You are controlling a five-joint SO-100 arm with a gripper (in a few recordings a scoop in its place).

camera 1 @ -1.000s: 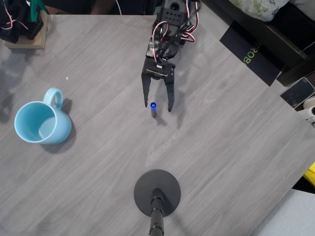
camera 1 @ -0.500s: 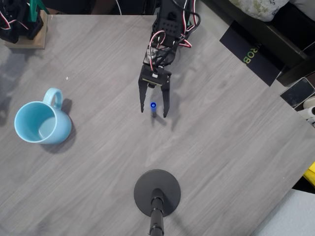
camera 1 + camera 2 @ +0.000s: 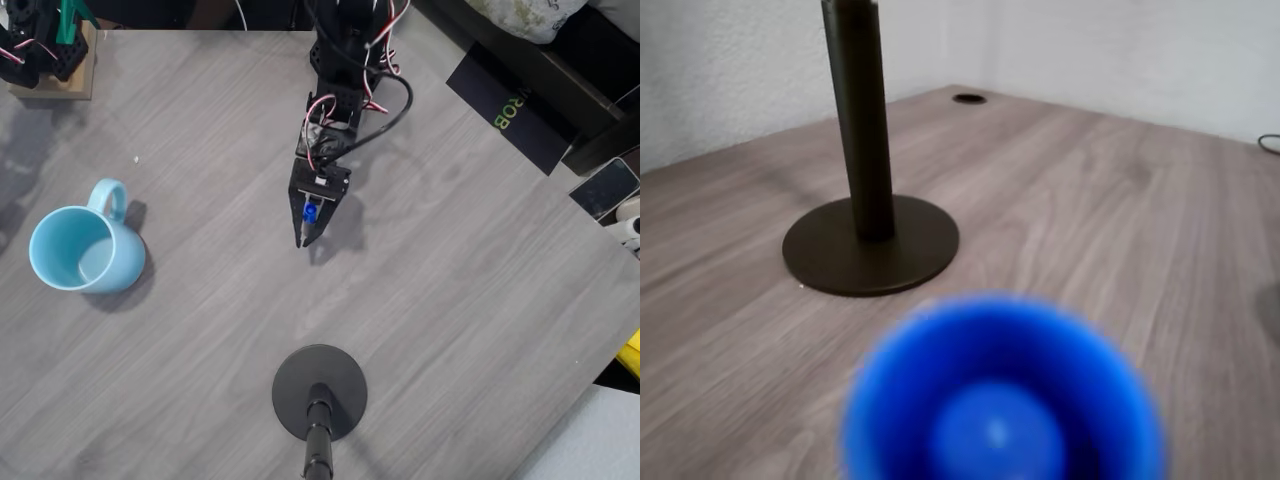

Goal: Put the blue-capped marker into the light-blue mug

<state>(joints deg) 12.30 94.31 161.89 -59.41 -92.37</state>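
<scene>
The blue-capped marker point(image 3: 310, 213) stands upright near the middle of the table, and from above little more than its bright blue cap shows. My black gripper point(image 3: 306, 236) reaches down from the top of the overhead view, its two fingers closed in around the marker. In the wrist view the blue cap point(image 3: 1000, 400) is a large blur right under the camera. The light-blue mug point(image 3: 78, 250) stands upright far to the left, its handle pointing up-right in the picture and its inside bare.
A round black stand base point(image 3: 320, 390) with a pole sits below the gripper, also seen ahead as the stand base point(image 3: 870, 245). A wooden block point(image 3: 55, 70) with dark hardware is at the top left. The table edge runs diagonally at the right, with a phone point(image 3: 603, 188) beyond it.
The arm moved down the picture and its open fingers, which straddled the standing marker, closed in on it. The mug and stand stayed put.
</scene>
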